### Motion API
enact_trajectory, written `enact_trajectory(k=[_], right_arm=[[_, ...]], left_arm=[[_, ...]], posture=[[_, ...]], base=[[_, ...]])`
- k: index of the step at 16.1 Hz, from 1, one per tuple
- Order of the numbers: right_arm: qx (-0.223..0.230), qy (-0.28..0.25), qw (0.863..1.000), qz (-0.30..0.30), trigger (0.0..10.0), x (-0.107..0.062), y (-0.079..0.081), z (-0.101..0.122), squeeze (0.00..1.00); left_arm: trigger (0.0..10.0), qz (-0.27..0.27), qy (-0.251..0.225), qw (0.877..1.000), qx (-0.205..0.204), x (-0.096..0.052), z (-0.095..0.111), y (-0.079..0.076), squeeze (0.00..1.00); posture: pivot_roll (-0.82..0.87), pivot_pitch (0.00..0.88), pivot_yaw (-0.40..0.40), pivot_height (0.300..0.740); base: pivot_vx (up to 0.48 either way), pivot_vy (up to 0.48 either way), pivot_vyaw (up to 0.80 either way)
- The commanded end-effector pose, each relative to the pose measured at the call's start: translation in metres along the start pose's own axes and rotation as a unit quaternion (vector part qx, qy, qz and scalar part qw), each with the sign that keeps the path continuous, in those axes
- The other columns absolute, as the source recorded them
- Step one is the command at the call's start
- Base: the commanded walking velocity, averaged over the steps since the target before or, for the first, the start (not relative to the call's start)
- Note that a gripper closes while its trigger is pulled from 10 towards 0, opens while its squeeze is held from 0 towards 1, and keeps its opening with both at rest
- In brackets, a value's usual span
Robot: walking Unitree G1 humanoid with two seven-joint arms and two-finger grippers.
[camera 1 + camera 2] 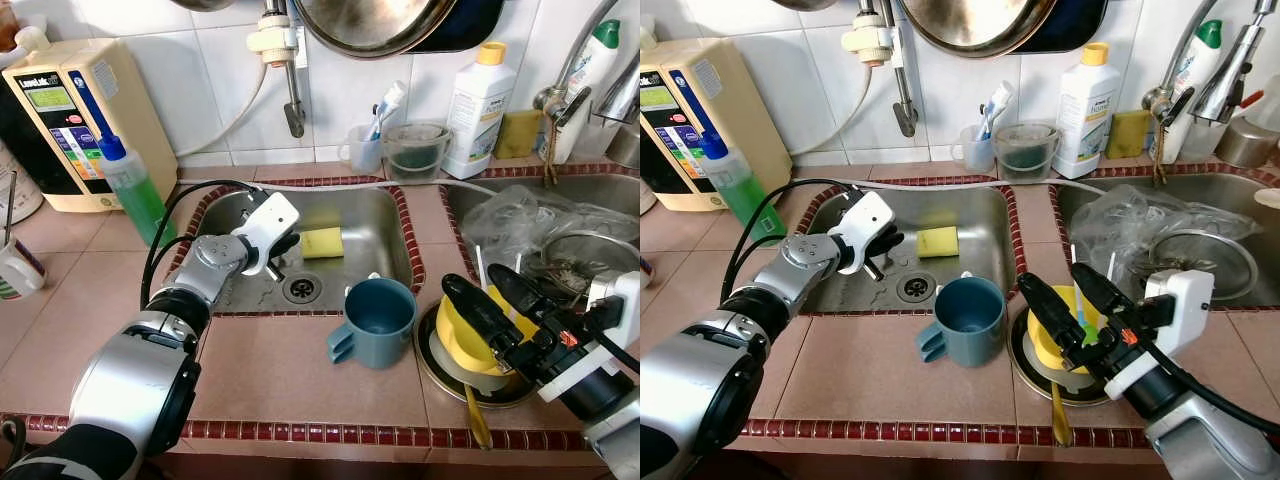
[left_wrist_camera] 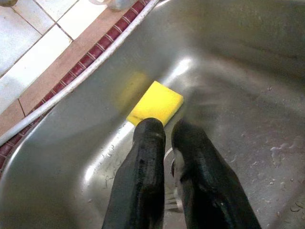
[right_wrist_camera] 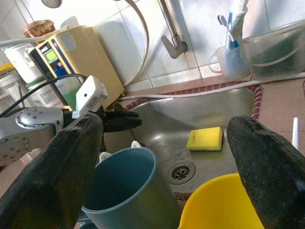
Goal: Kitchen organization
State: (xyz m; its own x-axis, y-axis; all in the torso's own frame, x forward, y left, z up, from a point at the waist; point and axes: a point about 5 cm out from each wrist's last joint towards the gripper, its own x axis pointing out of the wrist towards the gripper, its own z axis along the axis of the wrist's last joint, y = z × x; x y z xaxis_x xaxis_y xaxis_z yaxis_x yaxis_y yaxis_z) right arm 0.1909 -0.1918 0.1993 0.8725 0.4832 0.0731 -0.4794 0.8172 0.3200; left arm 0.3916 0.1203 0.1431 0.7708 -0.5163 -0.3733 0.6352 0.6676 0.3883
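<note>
Two steel basins are set into the tan tiled counter [image 1: 270, 380], each edged by a rim of small red tiles; the small sink [image 1: 375, 235] lies in the middle, and the second sink [image 1: 600, 190] to its right holds crumpled clear plastic [image 1: 520, 215] and a round metal strainer [image 1: 590, 255]; the left gripper [image 1: 288, 243] hangs inside the small sink, its fingers [image 2: 147, 167] nearly together with only a thin gap and nothing between them, tips just short of the yellow sponge [image 1: 322, 242], which lies flat on the basin floor beside the drain [image 1: 301, 288]; open steel lies around the sponge toward the far wall of the basin; the right gripper [image 1: 1065, 290] hovers over the counter's front right, fingers [image 3: 71, 162] spread wide, above a yellow cup [image 1: 465, 335] that sits on a round metal plate [image 1: 440, 375]; a blue mug [image 1: 372, 320] stands on the counter just left of that plate, at the sink's front rim; along the white tiled back wall stand a cream water appliance [image 1: 85, 115], a green soap bottle [image 1: 135, 190], a toothbrush cup [image 1: 365, 145], a clear tub [image 1: 415, 150] and a white bottle [image 1: 478, 110]; a pan [image 1: 370, 25] hangs overhead.
</note>
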Motion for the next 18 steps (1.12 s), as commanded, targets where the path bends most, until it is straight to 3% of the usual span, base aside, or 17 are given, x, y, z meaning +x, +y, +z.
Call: enact_trajectory(k=[1, 11, 12, 13, 14, 18], right_arm=[[-0.009, -0.007, 1.000, 0.005, 10.0, -0.001, 0.004, 0.005, 0.00], [-0.007, -0.020, 1.000, 0.006, 10.0, 0.002, 0.004, 0.009, 0.00], [-0.009, -0.020, 1.000, 0.005, 10.0, 0.003, 0.004, 0.010, 0.00], [-0.013, -0.025, 1.000, 0.005, 10.0, 0.007, 0.004, 0.010, 0.00], [-0.017, -0.034, 0.999, 0.003, 10.0, 0.012, 0.004, 0.010, 0.00], [-0.030, -0.044, 0.998, 0.016, 10.0, 0.033, 0.011, 0.005, 0.00]], left_arm=[[10.0, 0.010, 0.000, 1.000, -0.001, -0.003, 0.005, 0.009, 1.00], [10.0, 0.019, -0.009, 1.000, -0.005, -0.004, 0.010, 0.015, 1.00], [10.0, 0.022, -0.014, 1.000, -0.010, -0.005, 0.011, 0.017, 0.92], [10.0, 0.030, -0.028, 0.999, -0.029, -0.007, 0.014, 0.021, 0.28], [10.0, 0.037, -0.047, 0.997, -0.048, -0.009, 0.018, 0.025, 0.00], [10.0, 0.073, -0.112, 0.987, -0.086, -0.015, 0.028, 0.037, 0.00]], posture=[[-0.25, 0.000, 0.151, 0.740], [-0.23, 0.000, 0.150, 0.740], [-0.23, 0.000, 0.149, 0.740], [-0.22, 0.000, 0.146, 0.740], [-0.21, 0.000, 0.138, 0.740], [-0.18, 0.000, 0.120, 0.740]], base=[[0.000, 0.000, 0.00], [0.000, 0.000, 0.00], [0.000, 0.000, 0.00], [0.000, 0.000, 0.00], [0.000, 0.000, 0.00], [0.000, 0.000, 0.00]])
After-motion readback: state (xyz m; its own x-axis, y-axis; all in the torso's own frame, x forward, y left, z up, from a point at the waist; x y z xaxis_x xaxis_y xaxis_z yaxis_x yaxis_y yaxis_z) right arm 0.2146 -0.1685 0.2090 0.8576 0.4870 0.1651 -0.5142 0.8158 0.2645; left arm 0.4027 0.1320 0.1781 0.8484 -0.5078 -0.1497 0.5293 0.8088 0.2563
